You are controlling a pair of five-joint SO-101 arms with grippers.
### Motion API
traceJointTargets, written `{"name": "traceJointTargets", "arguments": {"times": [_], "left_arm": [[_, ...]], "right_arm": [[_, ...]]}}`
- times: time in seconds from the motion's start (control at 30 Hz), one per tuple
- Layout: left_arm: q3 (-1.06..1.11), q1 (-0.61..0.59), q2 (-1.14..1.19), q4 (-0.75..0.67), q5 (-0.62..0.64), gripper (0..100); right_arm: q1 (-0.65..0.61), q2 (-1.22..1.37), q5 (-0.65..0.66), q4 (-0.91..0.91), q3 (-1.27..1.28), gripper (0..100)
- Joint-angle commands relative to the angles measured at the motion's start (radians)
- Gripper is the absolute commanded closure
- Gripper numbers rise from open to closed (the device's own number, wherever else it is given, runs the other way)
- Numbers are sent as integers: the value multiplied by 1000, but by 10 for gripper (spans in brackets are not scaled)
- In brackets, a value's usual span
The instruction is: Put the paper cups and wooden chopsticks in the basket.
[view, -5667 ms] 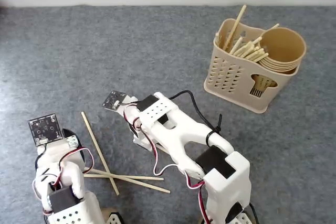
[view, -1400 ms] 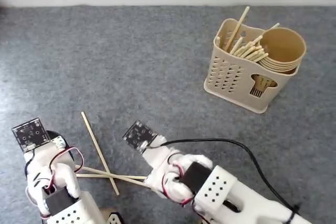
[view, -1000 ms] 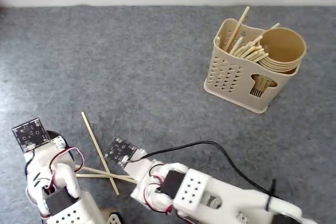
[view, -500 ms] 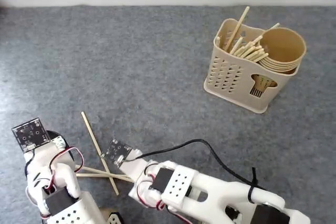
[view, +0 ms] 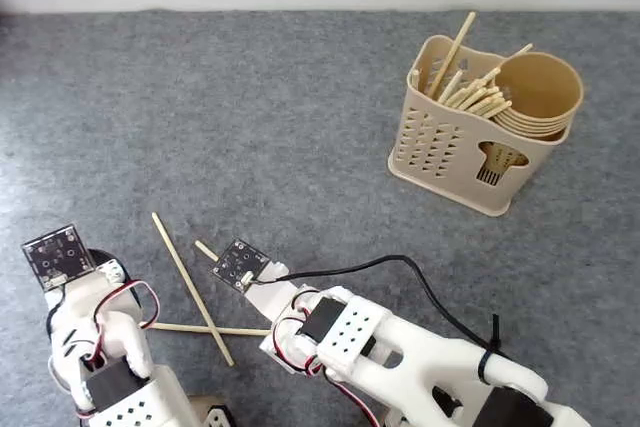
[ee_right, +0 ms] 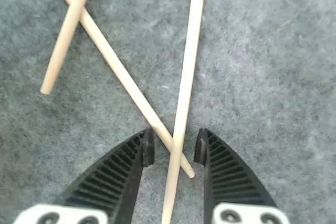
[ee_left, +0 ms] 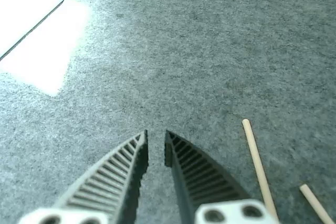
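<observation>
- Worktop (view: 250, 107): grey felt. Basket (view: 455, 142) stands at the far right of the high view, well apart from both arms.
- Paper cups (view: 540, 92) nested in the basket's right compartment, mouths up. Bundled chopsticks (view: 470, 87) in the left compartment stand tilted, one poking higher than the rest.
- Three loose sticks lie flat by the arms. Long stick (view: 191, 287) runs diagonally, its far end toward the upper left. Crosswise stick (view: 245, 331) lies side to side and crosses it near its near end. Short stick end (view: 207, 250) shows on the felt, the rest hidden under the right arm.
- Right claw (ee_right: 174, 142): open, low over the felt. Straddled stick (ee_right: 185, 77) lies lengthwise along the claw's own line. Slanted stick (ee_right: 119, 72) crosses it between the jaws. No grip seen.
- Left claw (ee_left: 156, 139): open only a crack, nothing in it. Neighbouring stick (ee_left: 257, 163) lies just beside it.
</observation>
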Motion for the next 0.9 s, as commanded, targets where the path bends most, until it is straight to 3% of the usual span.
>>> {"name": "traceJointTargets", "arguments": {"times": [0.0, 0.53, 0.7, 0.87], "left_arm": [[-8, -6, 2, -21, -8, 945], [-8, -6, 2, -21, -8, 945], [-8, -6, 3, -21, -8, 945], [-8, -6, 3, -20, -8, 945]], "right_arm": [[-33, 2, 11, -5, -44, 854], [-41, 77, 61, -2, -69, 860], [-41, 162, 61, 33, -146, 989], [-5, 165, 60, 56, -158, 991]]}}
